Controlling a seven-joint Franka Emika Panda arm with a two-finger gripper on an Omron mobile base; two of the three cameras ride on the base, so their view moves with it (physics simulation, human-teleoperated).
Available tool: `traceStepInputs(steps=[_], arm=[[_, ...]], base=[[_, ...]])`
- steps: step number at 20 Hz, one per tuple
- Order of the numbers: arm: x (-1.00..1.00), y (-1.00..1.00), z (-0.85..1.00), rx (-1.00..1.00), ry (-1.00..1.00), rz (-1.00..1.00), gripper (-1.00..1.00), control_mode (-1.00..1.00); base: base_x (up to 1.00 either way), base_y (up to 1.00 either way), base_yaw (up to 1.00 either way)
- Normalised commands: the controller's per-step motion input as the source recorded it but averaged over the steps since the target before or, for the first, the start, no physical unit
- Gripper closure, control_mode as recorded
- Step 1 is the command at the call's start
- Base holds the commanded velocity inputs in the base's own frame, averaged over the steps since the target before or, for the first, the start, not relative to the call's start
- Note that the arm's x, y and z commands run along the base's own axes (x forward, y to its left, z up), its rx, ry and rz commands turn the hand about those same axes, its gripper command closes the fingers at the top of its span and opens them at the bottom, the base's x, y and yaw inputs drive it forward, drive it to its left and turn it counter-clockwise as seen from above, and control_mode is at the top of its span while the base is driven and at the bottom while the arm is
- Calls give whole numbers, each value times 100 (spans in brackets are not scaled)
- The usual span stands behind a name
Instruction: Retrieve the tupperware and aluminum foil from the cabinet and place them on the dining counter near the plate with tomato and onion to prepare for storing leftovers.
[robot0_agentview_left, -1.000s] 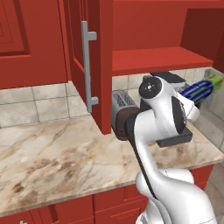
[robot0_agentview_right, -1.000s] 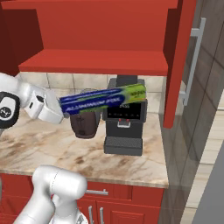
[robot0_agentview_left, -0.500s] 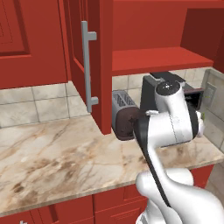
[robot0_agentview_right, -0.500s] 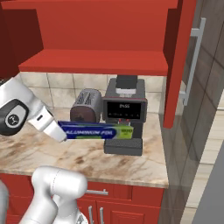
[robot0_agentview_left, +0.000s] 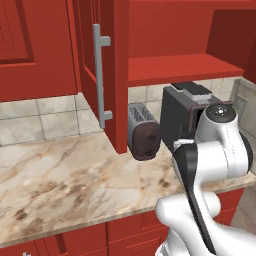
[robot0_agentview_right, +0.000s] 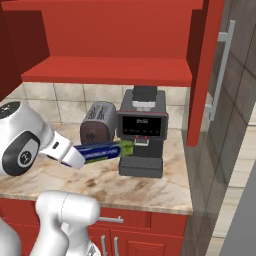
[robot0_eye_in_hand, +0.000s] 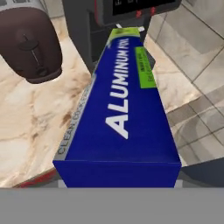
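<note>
My gripper (robot0_agentview_right: 76, 158) is shut on the aluminum foil (robot0_agentview_right: 102, 151), a long dark blue carton with a green end. It is held roughly level above the marble worktop. In the hand view the aluminum foil (robot0_eye_in_hand: 124, 109) stretches away from me and hides my fingers; its green tip nearly reaches the coffee machine. The red cabinet stands open above, with its door (robot0_agentview_left: 92, 60) swung out, a long grey handle (robot0_agentview_left: 102, 80) and a bare red shelf (robot0_agentview_right: 107, 70). The tupperware, the plate and the dining counter are out of view.
A dark toaster (robot0_agentview_right: 98, 129) and a black coffee machine (robot0_agentview_right: 142, 132) stand on the beige marble worktop (robot0_agentview_left: 70, 175) under the cabinet. The second open door (robot0_agentview_right: 202, 75) hangs at the right. A grey tiled wall (robot0_eye_in_hand: 197, 74) lies beyond the worktop's right edge.
The foil carton has come down from shelf height to just above the worktop, in front of the coffee machine, and drawn back towards me. The arm has folded lower.
</note>
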Motion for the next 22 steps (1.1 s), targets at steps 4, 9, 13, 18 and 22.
traceStepInputs(steps=[4,9,13,18,22], arm=[[-27,-5,0,1,0,29,100,-100],[-7,-1,0,0,0,6,100,100],[0,0,0,0,0,0,100,100],[0,0,0,0,0,0,100,100],[0,0,0,0,0,0,100,100]], base=[[0,0,0],[-45,0,19],[-93,2,20],[-87,42,29],[-12,92,58]])
